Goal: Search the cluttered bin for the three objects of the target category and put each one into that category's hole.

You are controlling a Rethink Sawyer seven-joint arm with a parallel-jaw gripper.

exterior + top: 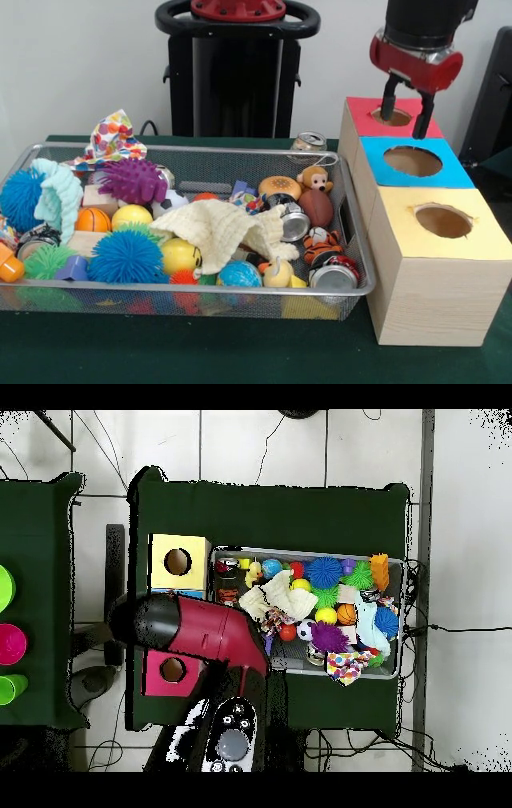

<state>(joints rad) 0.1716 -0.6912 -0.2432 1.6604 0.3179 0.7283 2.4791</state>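
A green-covered table [240, 352] fills the lower part of the front view. On it, across the left and centre of the frame, sits a long wire mesh bin [184, 304] crowded with toys. At the right stands a row of three wooden boxes, each with a round hole in its top: a yellow-topped box [436, 264] lowest in the frame, a blue-topped box [412, 164] above it, and a red-topped box [370, 112] at the upper right. In the overhead view the red and black arm [205, 634] crosses the left centre of the frame and hides the blue box.

The gripper [406, 102] hangs at the upper right of the front view, over the blue box. Its two dark fingers [389, 99] stand wide apart, and nothing shows between them.

Inside the bin, a cream knitted cloth [220, 228] lies across the middle, with a mint cloth [58, 196] at the left end. Spiky balls sit around them: blue [124, 256], purple [132, 180] and green [44, 260]. Toward the right end are a toy football [317, 208], a plush monkey [314, 179], a toy tiger [322, 244], a toy burger [279, 188] and crushed cans [334, 274]. A small basketball [93, 220] and a yellow ball [132, 215] lie left of centre.
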